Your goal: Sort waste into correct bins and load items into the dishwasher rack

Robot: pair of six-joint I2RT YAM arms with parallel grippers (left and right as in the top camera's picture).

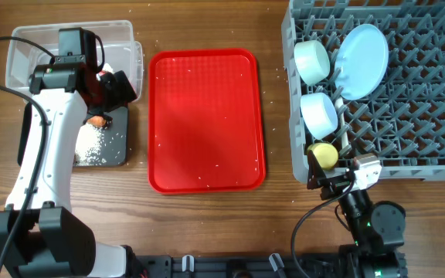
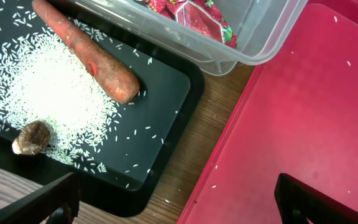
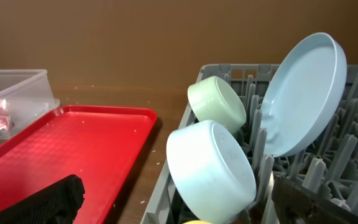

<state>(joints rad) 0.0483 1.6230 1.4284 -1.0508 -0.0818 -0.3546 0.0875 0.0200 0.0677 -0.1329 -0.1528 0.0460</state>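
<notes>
Left end effector [image 2: 176,202] released, hovering over the desk strip beside the black tray [image 2: 163,87]. The carrot [image 2: 92,56] and rice [image 2: 48,93] lie in it up-left, likely kept as food waste apart from the snack wrapper [image 2: 194,15] in the clear tub [image 2: 253,37]. Right end effector [image 3: 179,211] also released, at the near edge of the dishwasher rack [image 1: 423,100]; the yellow cup [image 1: 324,154] is closest, with the pale blue bowl [image 3: 210,165] and plate [image 3: 306,93] propped between pegs.

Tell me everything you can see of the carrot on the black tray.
The orange carrot lies flat and diagonal on the black tray. In the left wrist view its thicker, rounded end points lower right and its other end is cut off at the top. The skin looks dull and rough, with dark flecks and one redder scrape. It rests along the edge of the loose white rice, apart from the brown lump. Nothing holds it.
</notes>
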